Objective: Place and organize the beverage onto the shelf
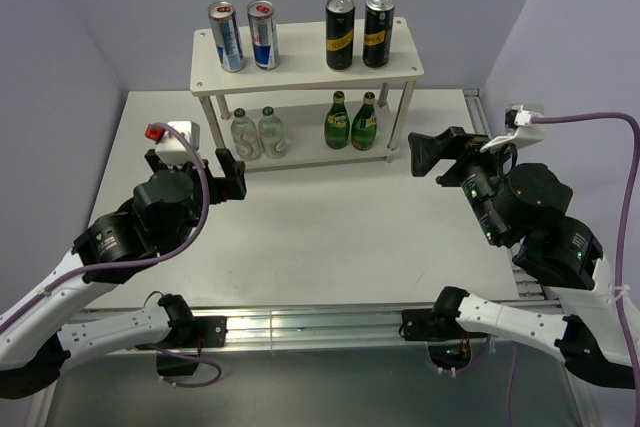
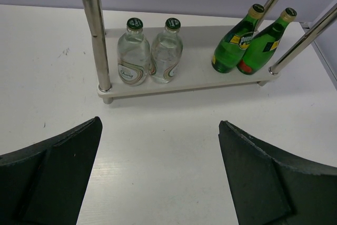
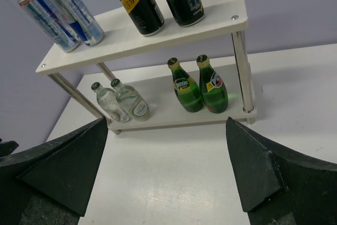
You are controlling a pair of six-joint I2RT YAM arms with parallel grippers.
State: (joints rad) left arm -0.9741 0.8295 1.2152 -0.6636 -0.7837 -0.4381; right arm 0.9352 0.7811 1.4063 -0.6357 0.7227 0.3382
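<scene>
Shelf [image 1: 300,69]: slim cans [image 1: 245,35] up top; clear bottles [image 1: 257,134], green bottles [image 1: 352,122] below.
Left gripper [image 2: 159,130]: apart, empty.
Right gripper [image 3: 166,127]: apart, empty.

two slim silver-blue-red cans [image 1: 227,37], two taller black cans [image 1: 340,32] with yellow labels, two clear glass bottles [image 1: 245,134], two green glass bottles [image 1: 339,122] — eight in all. one shelf [image 1: 300,75] with two boards — one table [image 1: 320,237].

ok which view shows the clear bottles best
Left wrist: the clear bottles sit close and large, labels visible. Top external shows them small, under the shelf top board. Right wrist shows them small, from the side and above.
</scene>
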